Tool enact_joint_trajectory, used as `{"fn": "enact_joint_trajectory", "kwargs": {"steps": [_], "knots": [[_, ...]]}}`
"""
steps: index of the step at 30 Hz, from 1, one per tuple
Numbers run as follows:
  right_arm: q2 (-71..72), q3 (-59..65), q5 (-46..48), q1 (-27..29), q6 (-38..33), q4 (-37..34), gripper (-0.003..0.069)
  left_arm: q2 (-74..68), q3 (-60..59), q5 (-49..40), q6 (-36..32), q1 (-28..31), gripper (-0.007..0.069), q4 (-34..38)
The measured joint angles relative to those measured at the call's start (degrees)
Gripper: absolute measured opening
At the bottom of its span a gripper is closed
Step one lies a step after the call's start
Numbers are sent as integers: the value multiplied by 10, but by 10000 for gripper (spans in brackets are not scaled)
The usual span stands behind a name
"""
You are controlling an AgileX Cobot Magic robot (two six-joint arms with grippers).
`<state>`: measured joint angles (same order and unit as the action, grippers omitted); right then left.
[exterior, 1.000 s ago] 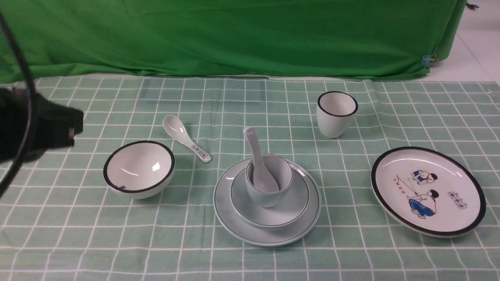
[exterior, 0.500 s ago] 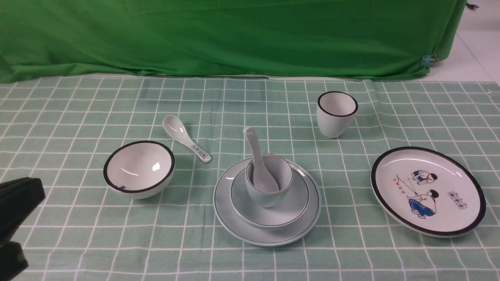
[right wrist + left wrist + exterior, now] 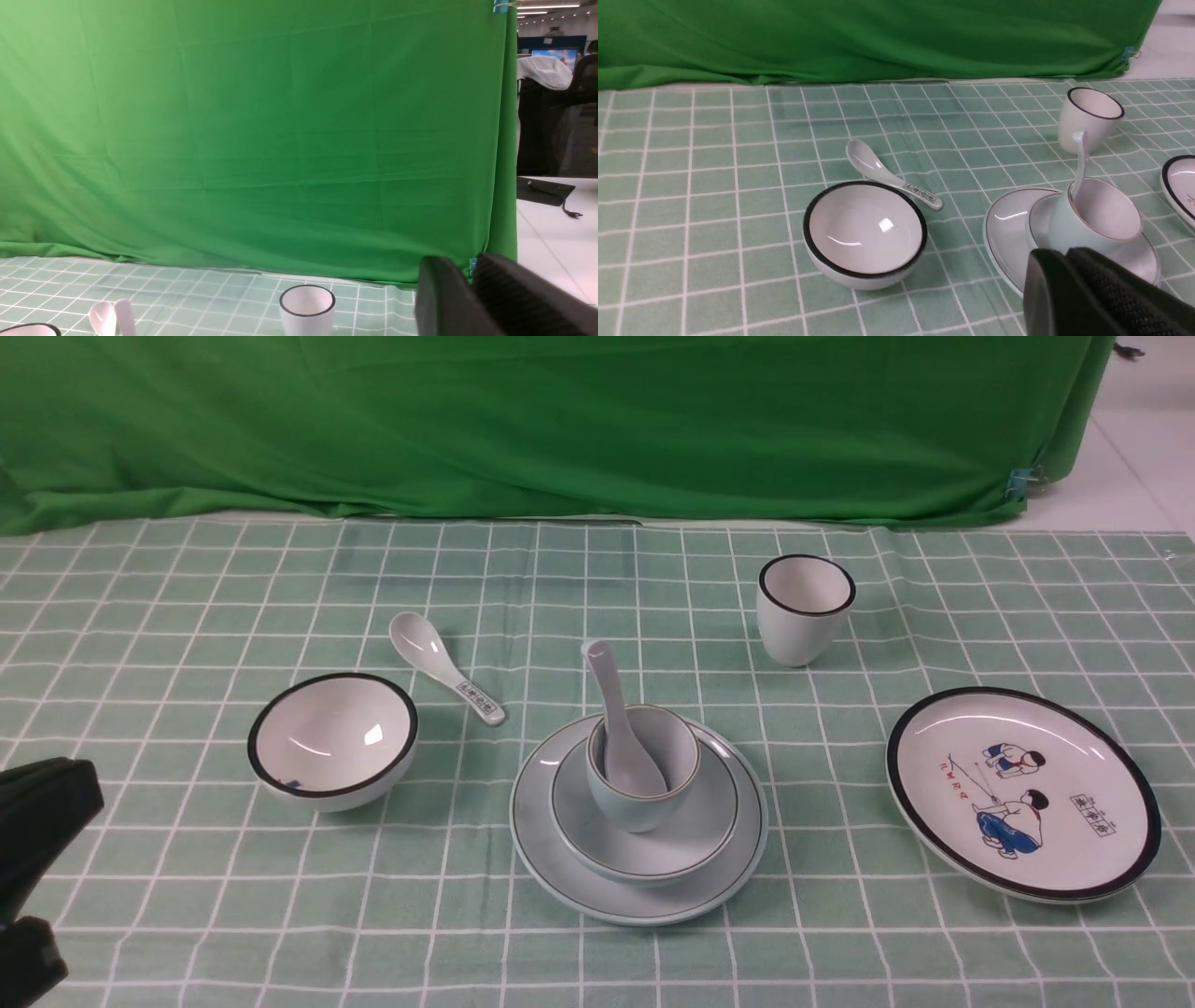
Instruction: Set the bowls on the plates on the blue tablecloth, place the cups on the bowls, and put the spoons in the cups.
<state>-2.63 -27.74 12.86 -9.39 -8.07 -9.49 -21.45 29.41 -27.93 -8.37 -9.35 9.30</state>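
Observation:
On the blue tablecloth (image 3: 187, 588), the pale blue plate (image 3: 560, 868) carries the blue-grey bowl (image 3: 695, 840), the blue cup (image 3: 644, 807) and a plain spoon (image 3: 611, 709) standing in the cup. The white black-rimmed bowl (image 3: 331, 742) sits alone at the left, with the patterned spoon (image 3: 448, 670) lying behind it. The white cup (image 3: 805, 607) stands at the back right, and the cartoon plate (image 3: 1022, 793) lies bare at the right. My left gripper (image 3: 1064, 254) is shut and empty, at the left edge of the front view. My right gripper (image 3: 469, 266) shows a narrow gap with nothing in it.
A dark green backdrop cloth (image 3: 560, 420) hangs along the far edge of the tablecloth. White table top shows past the backdrop's right end. In the front view the left arm's black end (image 3: 42, 831) fills the lower left corner.
The left arm has dropped from the middle of the left edge of the front view down into its lower left corner. The tableware has not moved.

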Motion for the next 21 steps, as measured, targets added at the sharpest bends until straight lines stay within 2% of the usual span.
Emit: {"fn": "enact_joint_trajectory", "kwargs": {"steps": [5,6,14,17,21], "knots": [[0,0,0,0,0,0,144,53,-53,72,-6,20,11,-25],[0,0,0,0,0,0,146,80,-92,112,-7,37,11,-28],[0,0,0,0,0,0,162,167,-277,235,-11,94,11,-34],[0,0,0,0,0,0,168,184,-296,233,-11,96,11,-35],[0,0,0,0,0,0,177,207,-298,183,-11,96,11,-42]]}}
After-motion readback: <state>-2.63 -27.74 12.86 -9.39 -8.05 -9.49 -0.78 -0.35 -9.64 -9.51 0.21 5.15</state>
